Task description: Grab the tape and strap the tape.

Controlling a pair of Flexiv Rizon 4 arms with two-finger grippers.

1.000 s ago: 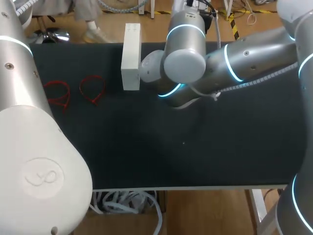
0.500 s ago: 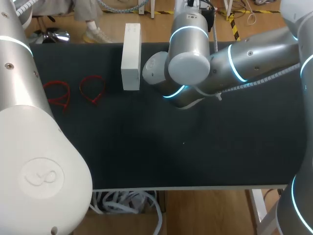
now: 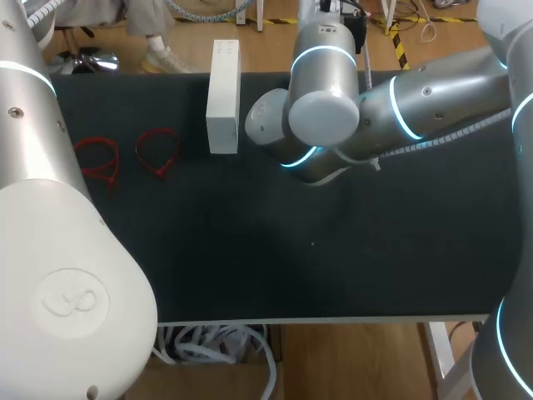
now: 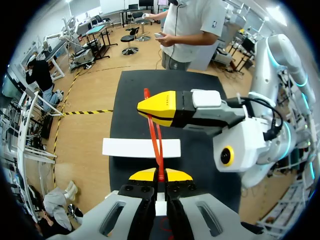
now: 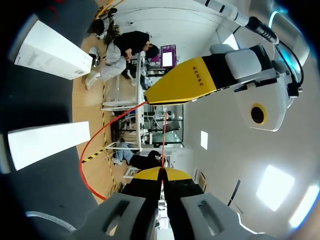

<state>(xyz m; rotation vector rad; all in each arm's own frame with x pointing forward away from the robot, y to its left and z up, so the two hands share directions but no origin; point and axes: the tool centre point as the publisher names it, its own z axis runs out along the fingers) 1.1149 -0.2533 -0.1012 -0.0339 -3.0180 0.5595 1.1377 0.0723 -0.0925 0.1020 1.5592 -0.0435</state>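
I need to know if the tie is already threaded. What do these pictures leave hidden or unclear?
- Left wrist view: the red plastic cable tie spans from the left hand to the right hand; closed yellow fingertips cover both gripped spots, so threading cannot be told.
- Head view: both hands and that tie are out of the frame, past the picture's edge.
- Head view: the two red loops are too small to tell if fastened.

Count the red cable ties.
3. Two ties lie side by side at the table's left; a third tie is held between left hand and right hand. More may be hidden.
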